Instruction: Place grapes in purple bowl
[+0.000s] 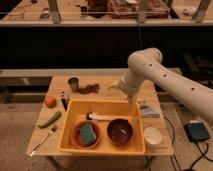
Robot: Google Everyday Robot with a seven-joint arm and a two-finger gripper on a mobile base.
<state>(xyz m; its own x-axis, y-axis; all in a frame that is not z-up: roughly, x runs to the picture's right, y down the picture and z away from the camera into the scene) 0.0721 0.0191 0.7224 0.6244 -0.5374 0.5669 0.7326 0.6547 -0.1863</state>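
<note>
Where the grapes [89,89] lie, the tool [113,87] hangs near — apart.

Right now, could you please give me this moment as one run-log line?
claw: over table, right of grapes, apart | grapes: on table, by cup | purple bowl: in yellow tub, without grapes

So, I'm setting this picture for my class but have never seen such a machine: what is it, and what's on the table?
The white jointed limb is a robot arm reaching in from the picture's right; its tool hangs over the table behind the yellow tub, right of the grapes. One camera looks down from the front. The grapes lie on the table beside a metal cup, held by nothing. The tub holds the purple bowl and an orange-brown bowl with a teal sponge.
</note>
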